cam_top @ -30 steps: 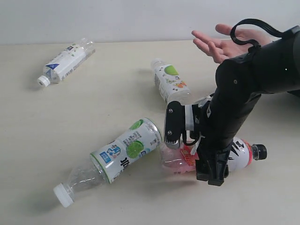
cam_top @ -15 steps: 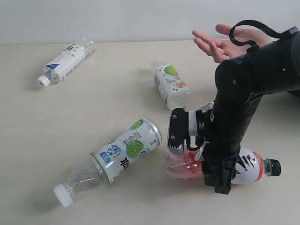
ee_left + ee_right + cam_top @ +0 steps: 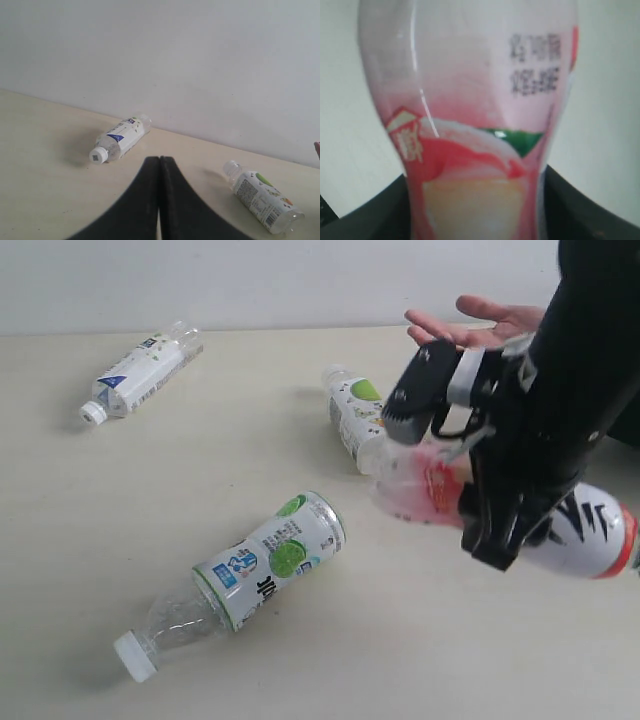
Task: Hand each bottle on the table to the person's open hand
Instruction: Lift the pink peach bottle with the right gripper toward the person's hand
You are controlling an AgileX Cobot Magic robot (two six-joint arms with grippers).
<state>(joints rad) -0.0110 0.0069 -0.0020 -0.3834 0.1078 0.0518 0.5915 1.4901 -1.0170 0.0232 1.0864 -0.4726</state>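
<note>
My right gripper (image 3: 462, 478) is shut on the pink-white bottle (image 3: 428, 486) and holds it in the air above the table (image 3: 120, 490). In the right wrist view this bottle (image 3: 470, 115) fills the picture, with the right gripper (image 3: 475, 215) clamped on both its sides. The person's open hand (image 3: 470, 326) waits palm up just behind. Lying on the table are the small white bottle with green fruit (image 3: 362, 420), the lime-print bottle (image 3: 258, 565) and the white-blue bottle (image 3: 140, 370). My left gripper (image 3: 159, 162) is shut and empty, short of the white-blue bottle (image 3: 121, 139) and the fruit bottle (image 3: 262, 196).
A plain white wall (image 3: 250, 280) rises behind the table's far edge. The black right arm (image 3: 575, 390) hides part of the person's forearm, and the exterior view's right edge cuts off the held bottle's cap end.
The right gripper has lifted the pink-white bottle off the table and carried it up toward the open hand. The other three bottles have not moved.
</note>
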